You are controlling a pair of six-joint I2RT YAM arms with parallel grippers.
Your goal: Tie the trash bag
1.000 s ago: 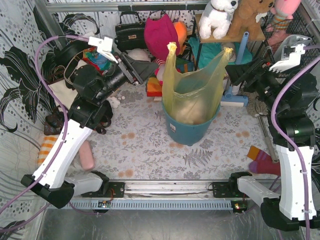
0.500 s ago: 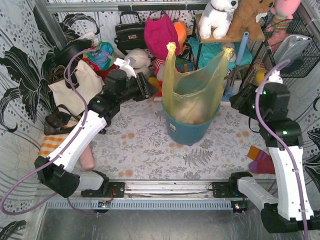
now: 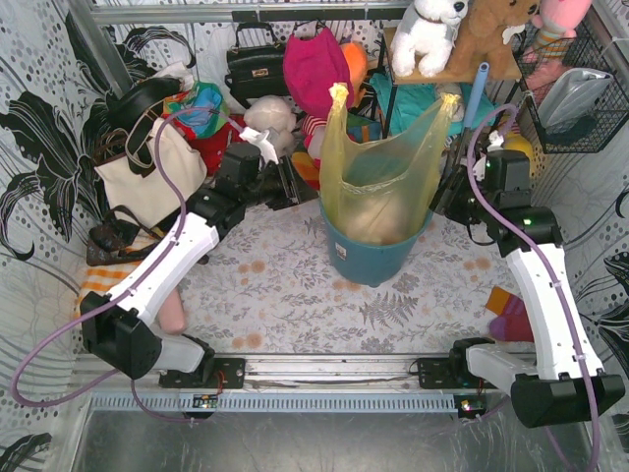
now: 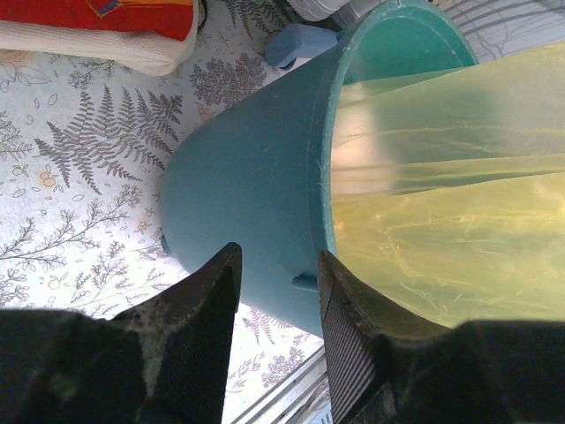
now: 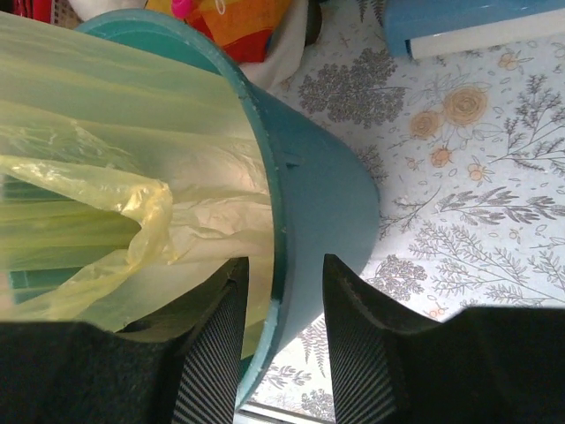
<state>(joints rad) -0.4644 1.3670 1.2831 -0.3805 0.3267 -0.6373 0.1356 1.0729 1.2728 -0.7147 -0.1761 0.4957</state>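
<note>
With fingers parted, the left gripper (image 4: pixel 278 258) faced the teal bin (image 4: pixel 247 177); the translucent yellow-green trash bag (image 4: pixel 450 221) spilled past its rim.

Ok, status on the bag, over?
Left gripper open, empty, left of bag. Right gripper open, empty, right of bag. Bag untied, mouth open, standing in bin. Bin rim right ahead of both grippers.

Material of the trash bag (image 3: pixel 383 177), seated in the bin (image 3: pixel 369 258): thin translucent yellow-green plastic film, crinkled, faintly glossy. The bin: teal moulded plastic, smooth, satin finish. The table cover (image 3: pixel 285 295) under the bin: matt, fern-and-flower print. The right gripper (image 5: pixel 284 262) finger pads (image 5: pixel 207 353), beside the bin rim: black, finely ribbed, matt. The left gripper (image 4: pixel 276 258) fingers (image 4: pixel 190 340): black, scuffed.
</note>
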